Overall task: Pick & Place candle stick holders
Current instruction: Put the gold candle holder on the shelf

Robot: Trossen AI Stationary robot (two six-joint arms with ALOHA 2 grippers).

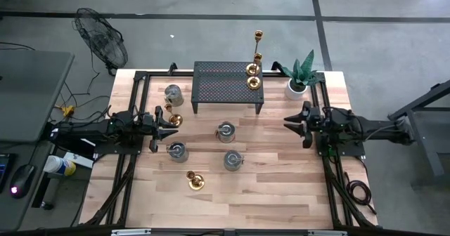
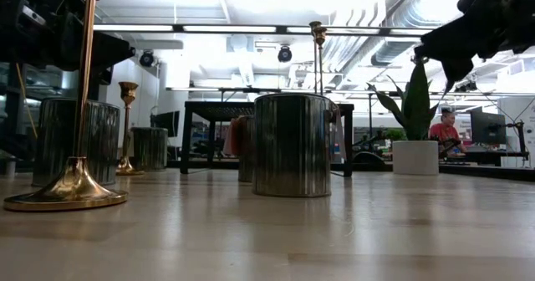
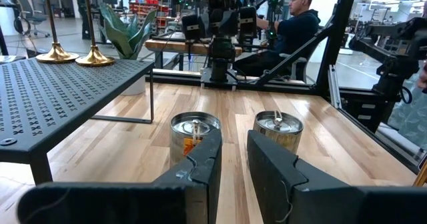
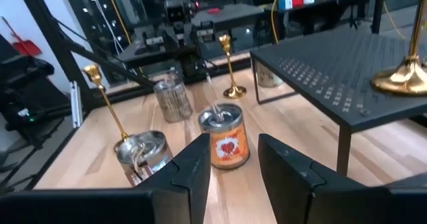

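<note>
Left gripper (image 1: 171, 123): fingers apart, empty, beside a candlestick (image 1: 174, 119).
Right gripper (image 1: 290, 122): fingers apart, empty.
Rack (image 1: 228, 88): two candlesticks (image 1: 253, 76) on it.

Overhead, table-level, perhaps facing wrist views

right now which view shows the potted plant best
The low view: the potted plant stands whole in side profile, leaves and white pot unobstructed. The high view shows it from above by the black rack. The left wrist view shows the leaves and part of the pot; the right wrist view misses it.
</note>
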